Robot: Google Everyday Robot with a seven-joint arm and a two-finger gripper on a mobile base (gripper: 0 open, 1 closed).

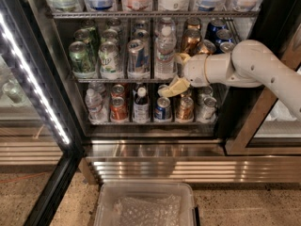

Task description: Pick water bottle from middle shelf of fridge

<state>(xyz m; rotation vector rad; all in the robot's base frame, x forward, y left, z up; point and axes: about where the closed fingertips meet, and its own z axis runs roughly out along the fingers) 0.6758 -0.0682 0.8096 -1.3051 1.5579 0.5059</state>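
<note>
**Reaching for a drink:** A Google Everyday Robot's gripper [177, 73] hovers at the front of the middle shelf [117, 80] of a glass-doored fridge [155, 166], with its white arm [249, 65] coming in from 3 o'clock. The yellowish fingers [172, 88] are spread apart and hold nothing. One sits level with the bottle's body, and the other dips across the shelf's front rail.

The water bottle [165, 55] stands on that shelf at about 12 o'clock from frame centre. The gripper is close at its 4 o'clock, though it is hard to say from this angle whether a finger already brushes the plastic. Drink cans [109, 58] crowd the lanes at the bottle's 9 o'clock, and copper-toned cans [190, 39] stand at its 2 o'clock.

The bottle is upright, its white cap pointing to 12 o'clock and its base on the wire rack at 6 o'clock. Its long axis runs vertical.

The step in hand appears to be the final approach, with the grasp not yet made. The next move likely calls for:
- shifting the gripper toward 10 o'clock until the fingers straddle the ribbed body
- closing on the bottle
- lifting it over the rail and drawing it out without toppling its neighbours

The dark bottle [140, 106] one shelf down, at the target's 7 o'clock, is not the one wanted.
</note>
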